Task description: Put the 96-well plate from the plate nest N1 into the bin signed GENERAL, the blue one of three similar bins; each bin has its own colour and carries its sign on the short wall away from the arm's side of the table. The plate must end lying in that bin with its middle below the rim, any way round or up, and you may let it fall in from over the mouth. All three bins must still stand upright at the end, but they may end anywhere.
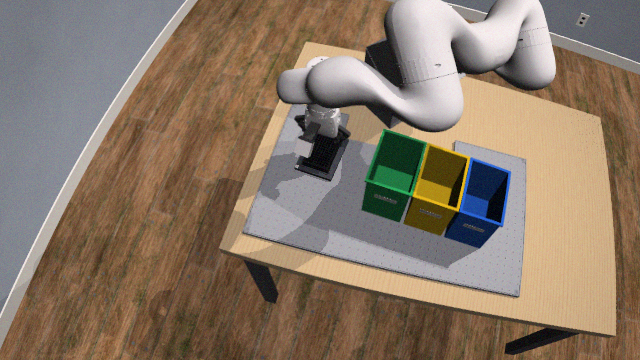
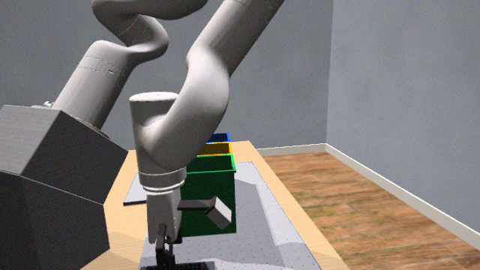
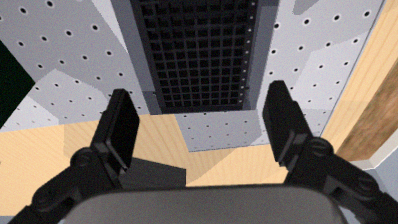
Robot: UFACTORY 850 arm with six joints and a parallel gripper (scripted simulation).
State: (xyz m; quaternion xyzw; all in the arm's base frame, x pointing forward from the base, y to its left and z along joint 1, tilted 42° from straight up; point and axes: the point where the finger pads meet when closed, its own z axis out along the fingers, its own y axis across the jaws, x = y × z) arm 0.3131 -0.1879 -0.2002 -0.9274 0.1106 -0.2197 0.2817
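From above, my white jointed arm (image 1: 400,85) reaches over the near end of the black gridded 96-well plate (image 1: 322,152), which lies in its dark plate nest (image 1: 305,167) on the grey perforated mat (image 1: 300,220). Green (image 1: 382,200), yellow (image 1: 427,217) and blue (image 1: 470,232) open-topped bins stand in a row, well apart from it.

From the side, my gripper (image 2: 165,244) hangs low over the plate's edge.

At my wrist, my black fingers stand wide apart, holding nothing, with the plate (image 3: 200,55) just ahead of them.
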